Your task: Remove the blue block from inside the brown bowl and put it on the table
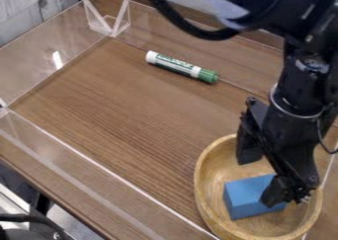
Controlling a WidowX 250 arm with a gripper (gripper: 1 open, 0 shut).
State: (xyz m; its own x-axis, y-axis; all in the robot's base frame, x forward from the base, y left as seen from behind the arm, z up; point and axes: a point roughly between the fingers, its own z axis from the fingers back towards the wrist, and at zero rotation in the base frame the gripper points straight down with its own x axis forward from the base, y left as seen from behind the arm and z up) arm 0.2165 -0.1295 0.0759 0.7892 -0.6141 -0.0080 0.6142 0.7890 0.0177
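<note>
**End effector spread over the blue block in the brown bowl**

Nearest the camera, at the lower right, sits the brown bowl [211, 175], a wide, shallow wooden dish with a thick pale rim, cut off by the bottom edge of the view. It rests on the surface [126, 106], a dark wood-grain top. Inside the bowl lies the blue block [251, 198], a small bright-blue piece on the bowl's floor, toward the near side. Its left and top faces are in plain sight; its right end is covered by one dark finger.

Reaching down into the bowl from above is the end effector [271, 165], black and bulky, pointing straight down. Its fingers stand spread wide: one finger hangs at the left over the bowl's far inner wall, the other comes down at the right, its tip level with the block's right end. Whether that tip touches the block cannot be told from this angle. The block is not pinched; it lies flat in the bowl, with the left finger well clear of it.

Farther back, toward the far side of the surface, lies a green-and-white marker pen [181, 67], set on a slant, well apart from the bowl.

Low clear acrylic walls [53, 46] border the surface along the left and far sides, and a folded clear piece stands at the far left corner.
</note>
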